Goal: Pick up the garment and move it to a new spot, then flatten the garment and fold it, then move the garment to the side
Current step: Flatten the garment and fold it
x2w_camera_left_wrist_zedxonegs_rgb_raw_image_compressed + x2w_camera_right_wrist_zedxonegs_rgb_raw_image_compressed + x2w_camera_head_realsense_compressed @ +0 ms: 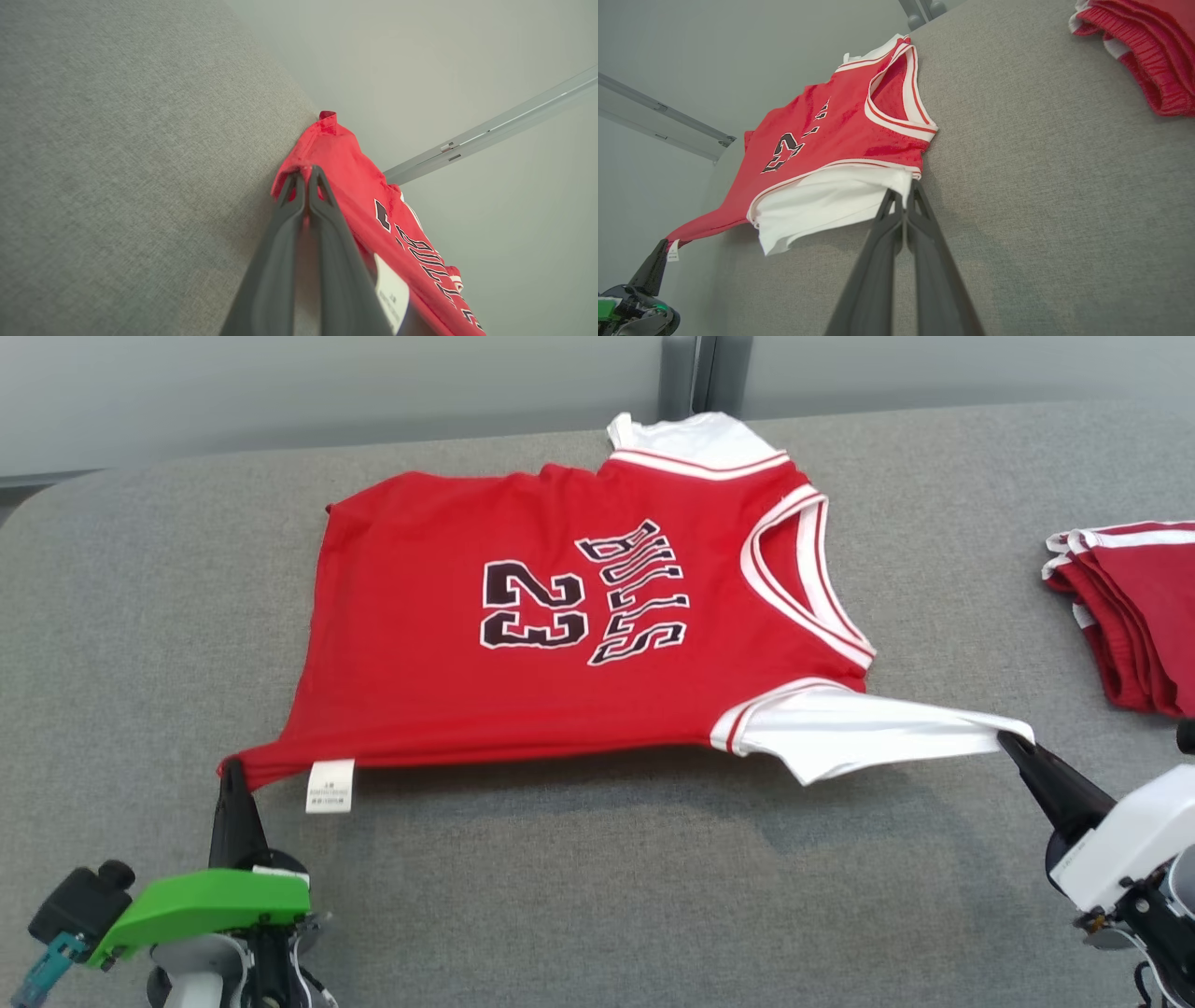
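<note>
**A:** Where is the garment lying?

**B:** The red garment (560, 644) is lying spread on the grey table (597, 915), collar to the right and hem to the left. Its far side is reaching almost to the table's back edge. Its near edge is hanging slightly raised, casting a shadow.

**A:** What are the grippers doing?

**B:** The left gripper (231, 770) is pinching the near hem corner, fingers pressed together on red cloth just beside the white label (330, 786). The right gripper (1006, 739) is clamping tight on the tip of the white sleeve (868, 733), which is stretching out sideways.

**A:** And the room around it?

**B:** Bare table is running broadly along the near side and left of the hem. A stack of folded red clothes (1130, 607) is sitting at the right, well apart from the collar.
</note>
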{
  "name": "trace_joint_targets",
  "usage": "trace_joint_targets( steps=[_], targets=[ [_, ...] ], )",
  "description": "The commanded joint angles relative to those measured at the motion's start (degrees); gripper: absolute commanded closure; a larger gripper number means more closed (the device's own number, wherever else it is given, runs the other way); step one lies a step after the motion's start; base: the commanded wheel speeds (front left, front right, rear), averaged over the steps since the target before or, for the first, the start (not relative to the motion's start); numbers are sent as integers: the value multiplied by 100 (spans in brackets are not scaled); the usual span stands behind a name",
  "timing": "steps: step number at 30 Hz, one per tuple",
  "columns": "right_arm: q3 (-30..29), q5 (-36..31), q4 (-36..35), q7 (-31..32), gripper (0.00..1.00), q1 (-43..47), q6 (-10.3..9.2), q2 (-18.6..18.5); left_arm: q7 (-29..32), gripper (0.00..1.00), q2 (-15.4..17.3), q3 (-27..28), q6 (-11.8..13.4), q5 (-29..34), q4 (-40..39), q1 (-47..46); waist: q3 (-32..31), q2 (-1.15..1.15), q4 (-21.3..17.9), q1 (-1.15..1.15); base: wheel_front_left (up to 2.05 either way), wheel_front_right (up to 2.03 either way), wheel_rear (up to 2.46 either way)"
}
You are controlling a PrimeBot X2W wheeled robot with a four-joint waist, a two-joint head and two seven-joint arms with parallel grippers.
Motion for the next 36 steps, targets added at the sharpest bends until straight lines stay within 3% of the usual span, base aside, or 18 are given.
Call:
trace_joint_targets(
  steps=[1, 9, 13, 18, 26, 31, 36],
  targets=[
    [-137, -108, -118, -9, 100, 241, -2, -29, -74, 100, 7, 79, 97, 158, -123, 306, -235, 0, 32, 1, 0, 0, 0],
    [-308, 177, -8, -342, 100, 858, -5, -27, -126, 100, -88, 96, 354, 813, -637, 1211, -348, 0, 24, 1, 0, 0, 0],
    [-223, 115, 87, -464, 100, 1110, -5, -27, -131, 100, 9, -82, 485, 1483, -785, 1461, -379, 0, 31, 1, 0, 0, 0],
    [19, 5, -31, -290, 100, 1464, -4, -24, -121, 100, 97, -273, 685, 2134, -1026, 1700, -360, 0, 35, 1, 0, 0, 0],
    [217, -196, -437, 155, 100, 2008, -4, -20, -121, 100, 169, -386, 932, 2478, -1429, 2131, -254, 0, -28, 1, 0, 0, 0],
    [177, -100, -631, 14, 100, 1919, -4, -23, -114, 100, 380, -560, 1009, 2847, -1736, 2295, -172, 0, -45, 1, 0, 0, 0],
    [308, 133, -654, -232, 100, 1341, -1, -15, 61, 100, 652, -816, 1041, 3295, -1887, 1866, -84, 0, -28, 1, 0, 0, 0]
  ],
)
